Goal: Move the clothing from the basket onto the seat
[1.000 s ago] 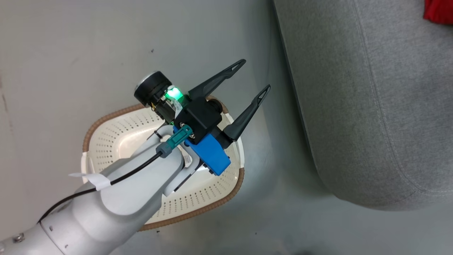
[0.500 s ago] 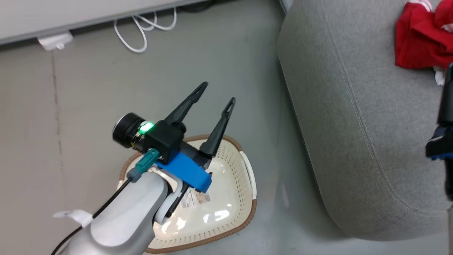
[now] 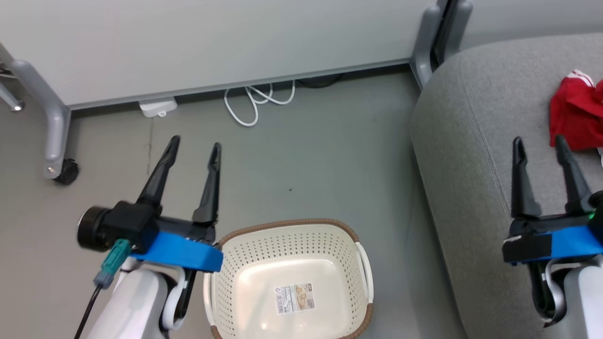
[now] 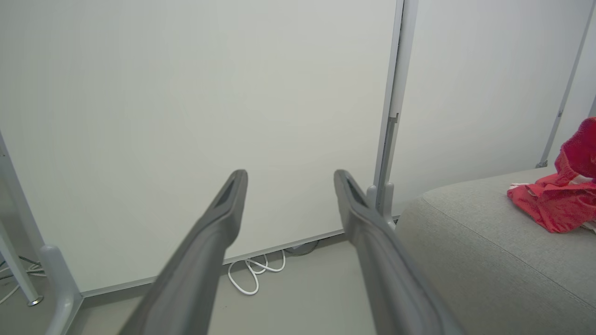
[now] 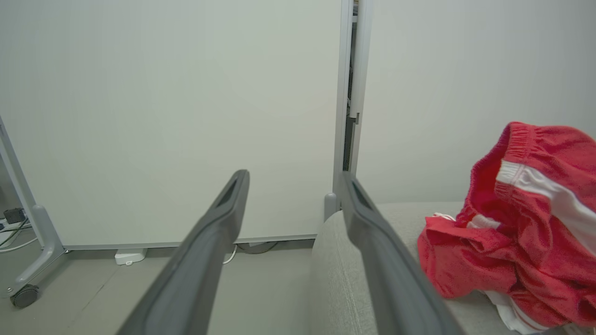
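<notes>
The red clothing (image 3: 577,115) with white trim lies bunched on the grey seat (image 3: 471,155) at the right; it also shows in the left wrist view (image 4: 561,200) and the right wrist view (image 5: 517,237). The cream basket (image 3: 289,278) stands on the floor at bottom centre, with only a label sticker on its bottom. My left gripper (image 3: 195,143) hovers open to the left of the basket, nothing between its fingers. My right gripper (image 3: 540,140) is open above the seat, just left of and nearer than the clothing, and holds nothing.
A pale partition wall (image 3: 212,42) on wheeled grey legs (image 3: 54,132) closes the far side. A white cable loop (image 3: 256,101) and a small white box (image 3: 158,107) lie at its foot. Bare grey floor (image 3: 320,165) separates basket and seat.
The head view has swung up, bringing wall and my right gripper into sight. My left gripper has moved from above the basket to its left side.
</notes>
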